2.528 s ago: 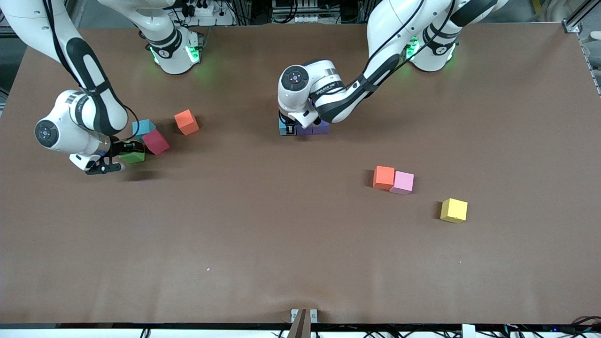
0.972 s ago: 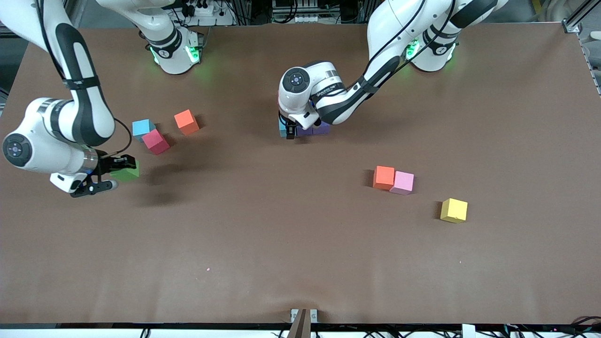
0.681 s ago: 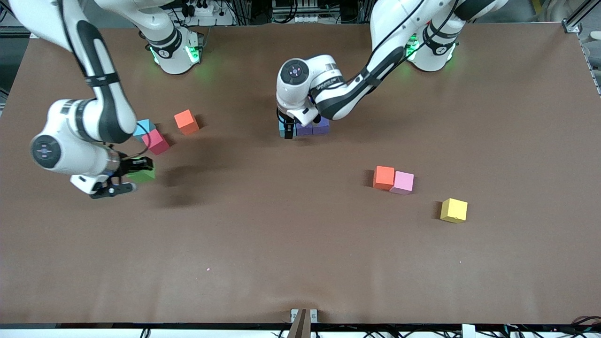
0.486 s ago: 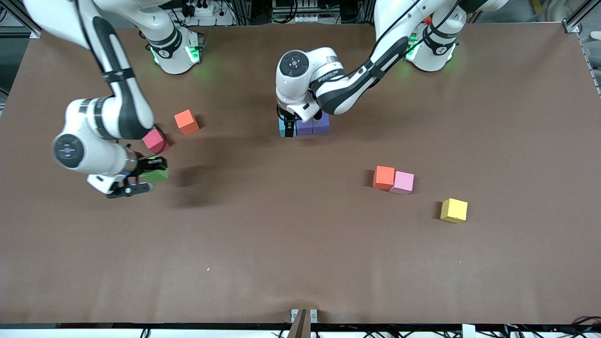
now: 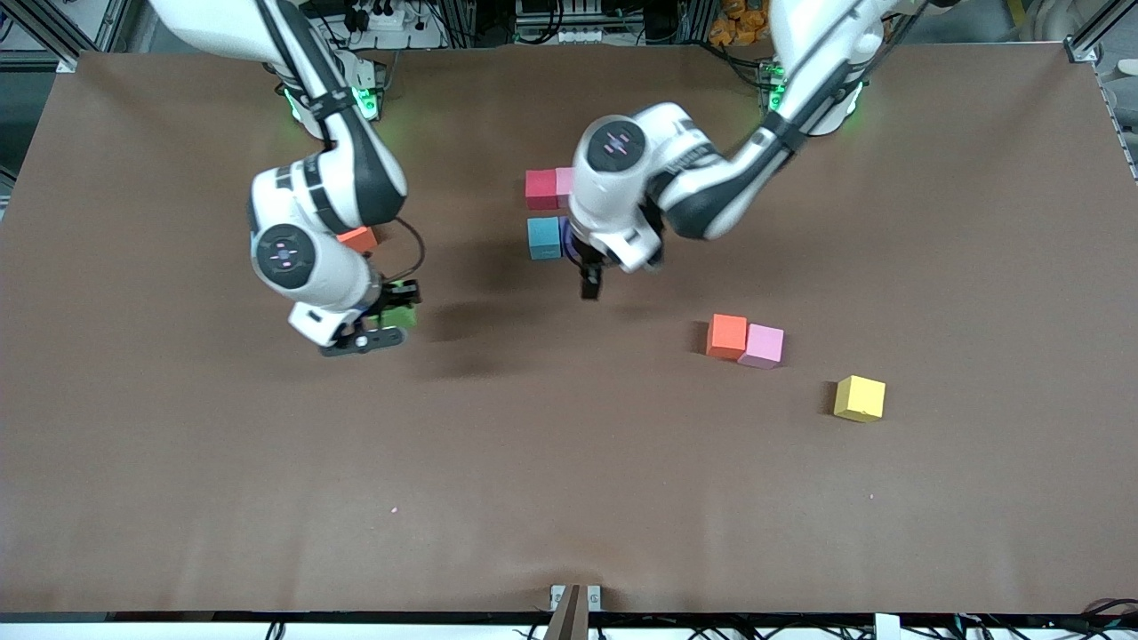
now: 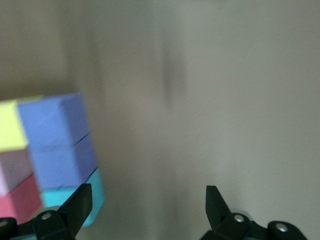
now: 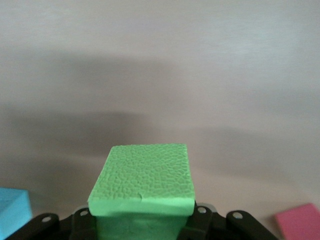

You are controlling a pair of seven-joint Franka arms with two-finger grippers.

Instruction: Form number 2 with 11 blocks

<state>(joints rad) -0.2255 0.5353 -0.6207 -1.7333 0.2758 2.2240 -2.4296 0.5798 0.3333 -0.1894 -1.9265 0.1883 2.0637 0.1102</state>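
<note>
My right gripper (image 5: 388, 318) is shut on a green block (image 5: 400, 312) (image 7: 142, 185) and holds it above the table, toward the right arm's end. My left gripper (image 5: 594, 277) (image 6: 148, 194) hangs open and empty just beside a cluster of blocks in the table's middle. The cluster shows a red block (image 5: 539, 188), a pink block (image 5: 564, 180) and a light blue block (image 5: 543, 237). In the left wrist view it also shows two purple blocks (image 6: 55, 120) and a yellowish block (image 6: 11, 126). The left arm hides part of the cluster.
An orange block (image 5: 727, 336) touches a pink one (image 5: 763, 346) toward the left arm's end, with a yellow block (image 5: 860, 397) nearer the front camera. An orange-red block (image 5: 360, 237) peeks from under the right arm. The right wrist view shows a light blue block (image 7: 12, 212) and a pinkish-red one (image 7: 300, 220).
The right arm has carried the green block toward the table's middle. The left gripper has risen off the cluster and drifted toward the front camera, uncovering the red and pink blocks.
</note>
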